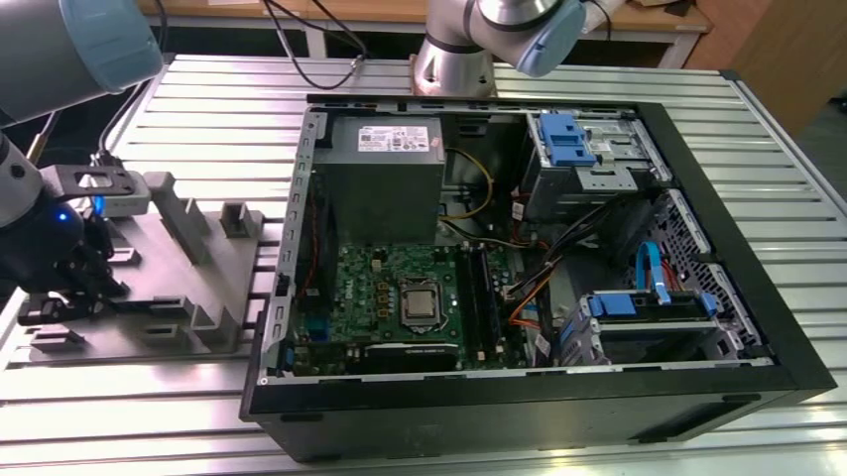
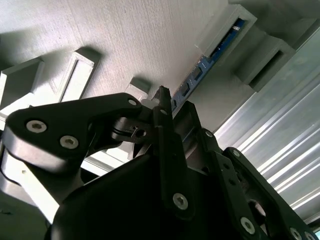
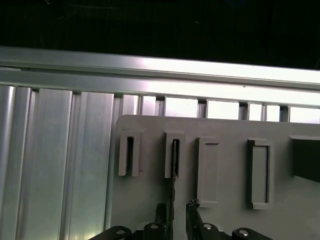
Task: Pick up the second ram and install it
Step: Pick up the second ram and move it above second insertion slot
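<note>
Now gripper [image 3: 176,205] narrowly open, straddling second ram [image 3: 174,185] in grey tray [image 3: 225,127]; seemingly unclamped.

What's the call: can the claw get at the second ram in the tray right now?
Likely yes. The second ram stands on edge in a slot of the grey tray, with the open claw straddling it, one finger each side. Nothing else seems in the way.

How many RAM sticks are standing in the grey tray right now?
1. The second ram stands on edge in a slot of the grey tray, straddled by the open end effector. The other slots shown look empty; the arm hides part of the tray in the exterior view.
</note>
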`<move>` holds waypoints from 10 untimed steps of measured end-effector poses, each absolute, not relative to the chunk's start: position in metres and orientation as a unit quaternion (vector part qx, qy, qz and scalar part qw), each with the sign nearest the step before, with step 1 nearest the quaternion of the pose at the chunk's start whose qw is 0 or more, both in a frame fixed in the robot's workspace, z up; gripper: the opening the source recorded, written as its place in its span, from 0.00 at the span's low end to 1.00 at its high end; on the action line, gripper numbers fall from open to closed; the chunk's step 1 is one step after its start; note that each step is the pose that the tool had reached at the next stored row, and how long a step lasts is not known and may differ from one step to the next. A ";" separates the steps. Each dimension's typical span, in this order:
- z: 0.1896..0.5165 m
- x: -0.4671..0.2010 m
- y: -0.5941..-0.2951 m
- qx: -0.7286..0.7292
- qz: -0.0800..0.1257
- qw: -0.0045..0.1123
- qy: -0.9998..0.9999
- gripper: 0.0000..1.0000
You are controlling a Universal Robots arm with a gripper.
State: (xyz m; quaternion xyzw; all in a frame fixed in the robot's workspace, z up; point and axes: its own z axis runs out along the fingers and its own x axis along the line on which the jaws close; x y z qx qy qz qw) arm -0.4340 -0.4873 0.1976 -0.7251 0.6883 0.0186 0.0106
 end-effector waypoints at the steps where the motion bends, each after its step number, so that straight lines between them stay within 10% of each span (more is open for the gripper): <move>1: 0.198 -0.434 -0.487 -0.725 0.019 0.010 0.688 0.29; 10: 0.198 -0.434 -0.487 -0.725 0.019 0.010 0.688 0.28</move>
